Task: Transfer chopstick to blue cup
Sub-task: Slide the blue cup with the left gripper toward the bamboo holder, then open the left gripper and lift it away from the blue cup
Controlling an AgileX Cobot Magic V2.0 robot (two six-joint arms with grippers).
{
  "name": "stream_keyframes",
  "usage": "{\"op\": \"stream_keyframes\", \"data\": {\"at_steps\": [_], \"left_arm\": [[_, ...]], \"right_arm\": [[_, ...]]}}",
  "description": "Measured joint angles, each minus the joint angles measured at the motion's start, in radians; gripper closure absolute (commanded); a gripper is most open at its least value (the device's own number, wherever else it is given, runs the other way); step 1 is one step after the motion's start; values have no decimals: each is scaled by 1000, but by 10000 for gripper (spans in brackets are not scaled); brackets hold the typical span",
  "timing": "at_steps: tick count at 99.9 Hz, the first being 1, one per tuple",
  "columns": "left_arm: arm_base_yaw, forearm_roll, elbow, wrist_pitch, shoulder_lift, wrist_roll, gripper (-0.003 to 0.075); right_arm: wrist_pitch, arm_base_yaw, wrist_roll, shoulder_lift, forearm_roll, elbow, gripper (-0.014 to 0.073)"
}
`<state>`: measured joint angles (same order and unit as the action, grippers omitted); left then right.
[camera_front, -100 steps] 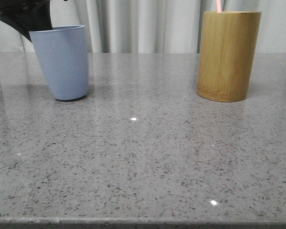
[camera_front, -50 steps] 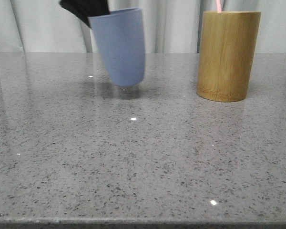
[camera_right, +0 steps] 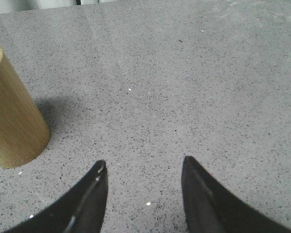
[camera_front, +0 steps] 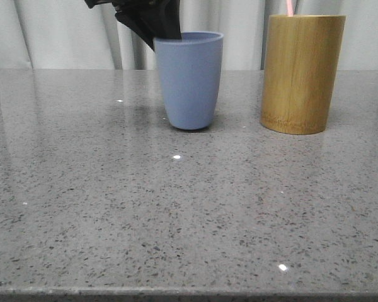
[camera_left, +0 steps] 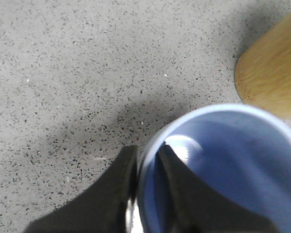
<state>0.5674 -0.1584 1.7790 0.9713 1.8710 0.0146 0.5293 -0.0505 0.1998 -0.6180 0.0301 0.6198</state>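
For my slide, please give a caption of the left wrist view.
Left gripper pinching the rim of the blue cup, beside the bamboo holder.

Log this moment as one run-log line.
left hand: shut on blue cup rim | cup: upright on table, beside bamboo holder | chopstick: in holder | right hand: open, empty

Table point(camera_front: 176, 207): grey speckled stone-look top, polished, throwing small glints and soft reflections. Blue cup point(camera_front: 189, 82): matt, smooth, plastic-like wall. Bamboo holder point(camera_front: 300, 72): tan wood grain, satin finish. Left gripper point(camera_left: 146, 167) fingers: black, smooth, faint sheen.
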Motion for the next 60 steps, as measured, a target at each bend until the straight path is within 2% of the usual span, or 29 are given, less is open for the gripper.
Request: {"op": "stream_keyframes", "data": {"at_steps": [9,18,49,60], "left_arm": [[0,-4,2,0,0,0,423],[0,-16,2,0,0,0,381],[0,-32,26,11,-15,0,383],[0,25,28,21,-49,-26,383]], "right_arm": [[0,0,0,0,0,0,220],[0,0,0,0,0,0,220],[2,0,0,0,0,0,220],[2,0,0,0,0,0,220]]}}
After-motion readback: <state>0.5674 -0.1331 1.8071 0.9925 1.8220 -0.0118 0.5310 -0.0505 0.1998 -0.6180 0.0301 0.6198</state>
